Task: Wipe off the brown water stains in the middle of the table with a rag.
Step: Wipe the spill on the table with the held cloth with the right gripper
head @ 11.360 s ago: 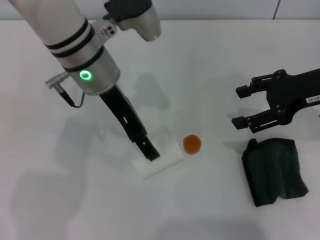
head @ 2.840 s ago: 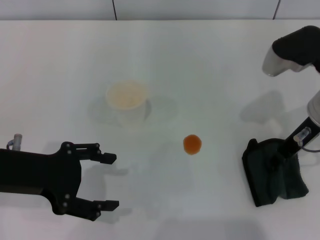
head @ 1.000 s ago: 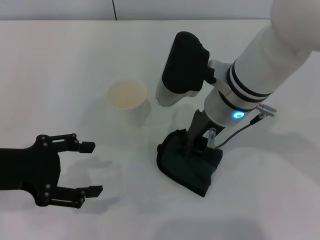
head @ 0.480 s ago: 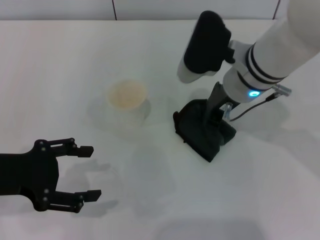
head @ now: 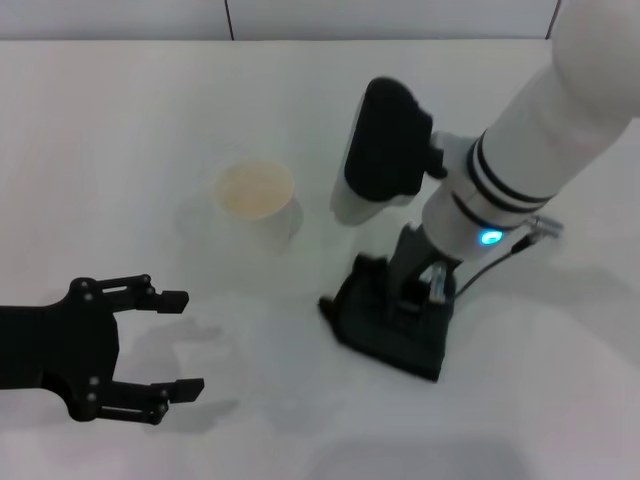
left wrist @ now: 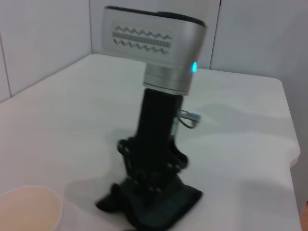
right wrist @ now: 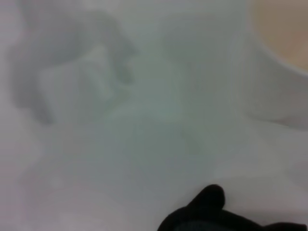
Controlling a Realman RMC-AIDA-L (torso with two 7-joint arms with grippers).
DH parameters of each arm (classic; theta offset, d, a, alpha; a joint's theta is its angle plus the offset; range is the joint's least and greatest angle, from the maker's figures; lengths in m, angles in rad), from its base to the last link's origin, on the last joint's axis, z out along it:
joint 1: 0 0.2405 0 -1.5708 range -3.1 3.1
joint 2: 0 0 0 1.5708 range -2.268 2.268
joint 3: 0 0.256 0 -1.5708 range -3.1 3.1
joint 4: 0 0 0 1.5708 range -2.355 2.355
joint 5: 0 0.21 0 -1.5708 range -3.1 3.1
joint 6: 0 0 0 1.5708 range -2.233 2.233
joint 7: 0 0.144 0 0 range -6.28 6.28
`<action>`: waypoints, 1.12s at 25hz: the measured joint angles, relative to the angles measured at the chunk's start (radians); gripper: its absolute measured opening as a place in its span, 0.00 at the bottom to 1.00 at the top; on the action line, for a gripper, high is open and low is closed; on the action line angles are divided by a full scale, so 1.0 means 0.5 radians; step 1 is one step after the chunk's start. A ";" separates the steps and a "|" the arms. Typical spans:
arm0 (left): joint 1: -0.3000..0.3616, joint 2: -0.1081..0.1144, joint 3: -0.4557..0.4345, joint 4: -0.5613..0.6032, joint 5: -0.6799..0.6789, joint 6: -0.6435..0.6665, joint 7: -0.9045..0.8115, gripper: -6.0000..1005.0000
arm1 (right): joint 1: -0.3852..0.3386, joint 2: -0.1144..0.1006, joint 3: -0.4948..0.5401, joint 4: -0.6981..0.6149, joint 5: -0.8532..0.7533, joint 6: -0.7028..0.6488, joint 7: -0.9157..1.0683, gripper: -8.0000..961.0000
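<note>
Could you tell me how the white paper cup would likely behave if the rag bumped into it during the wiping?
The paper cup stands upright and looks empty, so it is probably light and would slide or tip easily. Its thin wall would likely dent under pressure. The right gripper presses the rag on the table close beside it.

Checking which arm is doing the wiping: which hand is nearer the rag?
The right. The right hand presses down on the rag at mid-table; the left hand hovers open well off to the rag's left, near the table's front edge.
</note>
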 joint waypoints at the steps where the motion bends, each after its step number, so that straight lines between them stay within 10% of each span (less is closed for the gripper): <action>1: -0.002 0.000 0.001 0.000 -0.001 0.000 0.000 0.87 | 0.001 0.002 -0.009 0.000 0.063 -0.014 -0.028 0.08; 21: 0.005 0.000 -0.003 0.000 -0.010 0.019 -0.006 0.87 | 0.015 -0.015 0.313 0.200 -0.091 0.160 -0.224 0.08; 28: -0.005 0.000 -0.007 -0.002 -0.010 0.018 -0.007 0.87 | 0.048 0.002 0.066 0.175 0.075 0.122 -0.218 0.08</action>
